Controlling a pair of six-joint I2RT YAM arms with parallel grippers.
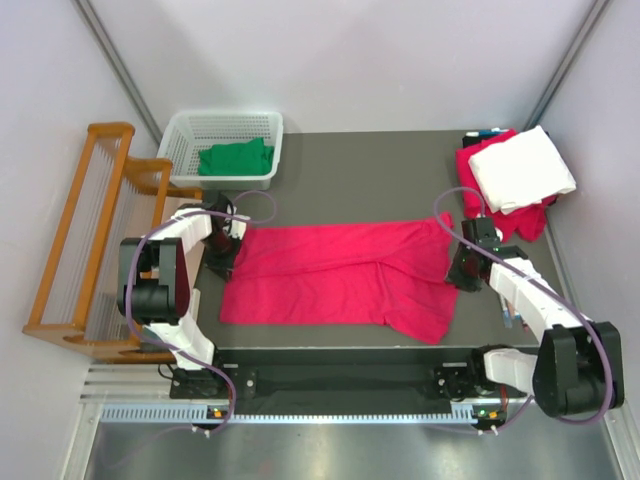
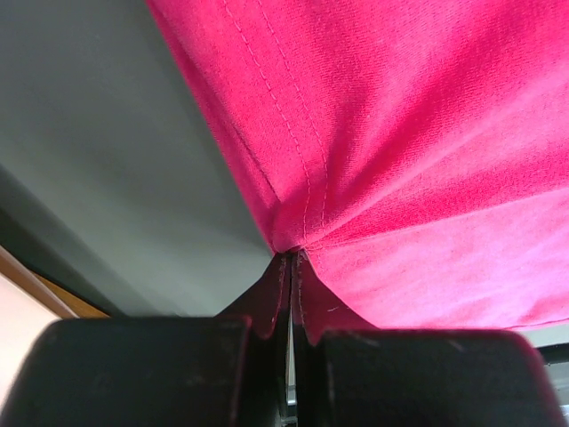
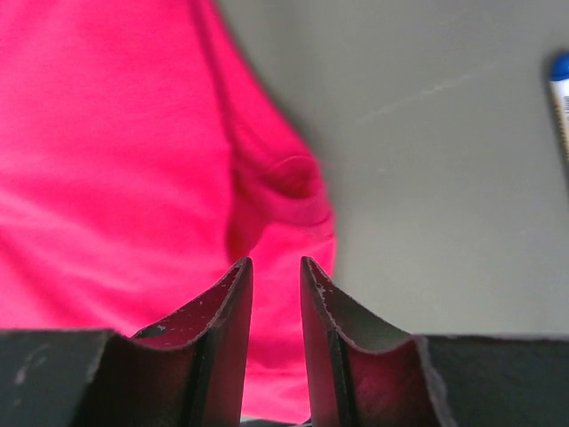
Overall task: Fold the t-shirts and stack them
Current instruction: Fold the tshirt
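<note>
The red t-shirt (image 1: pixel 340 275) is lying spread across the middle of the dark table (image 1: pixel 360 170), one flap doubling over near its right end. The left gripper (image 2: pixel 292 267) is pinching the middle of the shirt's left edge, jaws pressed together on a gathered pucker of cloth; the fabric's end between them is hidden. The right gripper (image 3: pixel 276 267) is hovering at the shirt's right edge with only a narrow gap between its jaws, and nothing is showing clamped there. A blue-tipped object (image 3: pixel 560 89) is being cut off by the frame's edge, too blurred to identify. A folded white shirt (image 1: pixel 522 168) is lying on a red garment (image 1: pixel 475 165) at the far-right corner. A green garment (image 1: pixel 236 158) is sitting in the white basket (image 1: pixel 190 135).
</note>
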